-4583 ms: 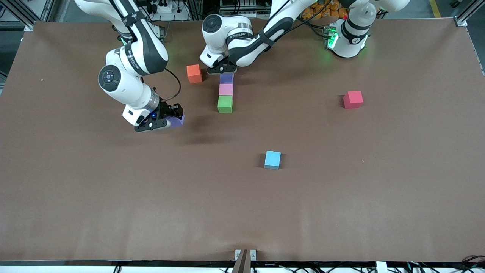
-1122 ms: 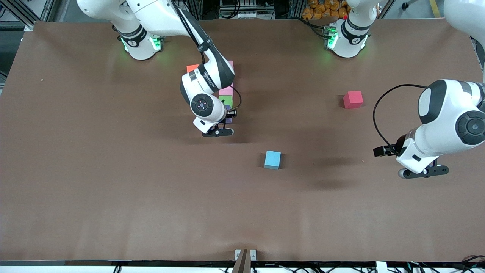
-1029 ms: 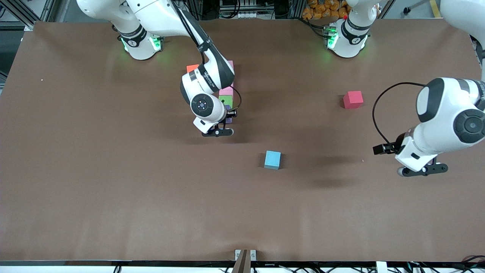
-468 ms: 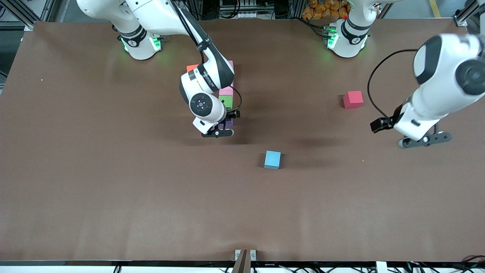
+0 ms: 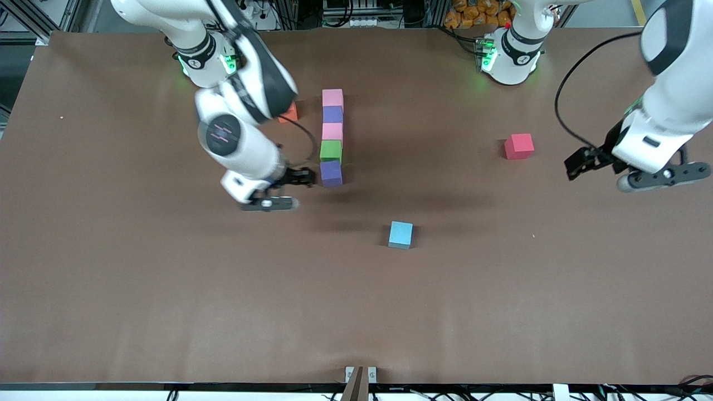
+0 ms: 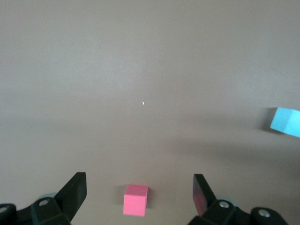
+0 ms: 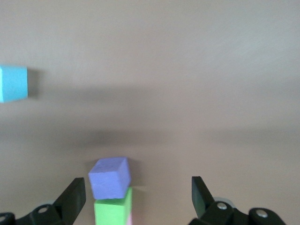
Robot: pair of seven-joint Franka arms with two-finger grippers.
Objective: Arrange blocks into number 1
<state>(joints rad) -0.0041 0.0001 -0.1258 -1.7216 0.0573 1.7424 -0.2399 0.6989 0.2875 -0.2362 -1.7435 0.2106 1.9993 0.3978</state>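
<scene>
Column: five blocks lay in one straight line, upper centre of the front view. Top to bottom: pink block [image 5: 332, 97], purple block [image 5: 332, 114], second pink block [image 5: 332, 131], green block [image 5: 331, 150], second purple block [image 5: 331, 173]. Each touched or nearly touched the next.
Fit: the lowest purple block sat a touch skewed against the green one in the right wrist view [image 7: 109, 178], [image 7: 113, 211].
Right tool: [image 5: 266, 204] hung just beside the lowest purple block, toward the right arm's end of the bench; fingers wide apart, nothing between them.
Left tool: [image 5: 663, 176] hung at the right edge of the front view, past the red cube [image 5: 518, 146]; fingers spread, holding nothing. The arm was moving.
Not part of the figure: red cube, light blue cube [image 5: 400, 234] lower centre, orange cube [image 5: 289, 111] half hidden by the right arm, beside the column.
Bench: brown mat [image 5: 167, 289].
Step, as judged: stroke of the 1 looked complete; right arm clearing off.
Doing it well: lift straight up before swinging away, so no finger clips the end block. If squaring is wanted, nudge the purple block w/ closed fingers, lightly, pressing toward the green one, not sideways.
Risk: foam-like cubes prob. slide easily; one bump would bend the line.
</scene>
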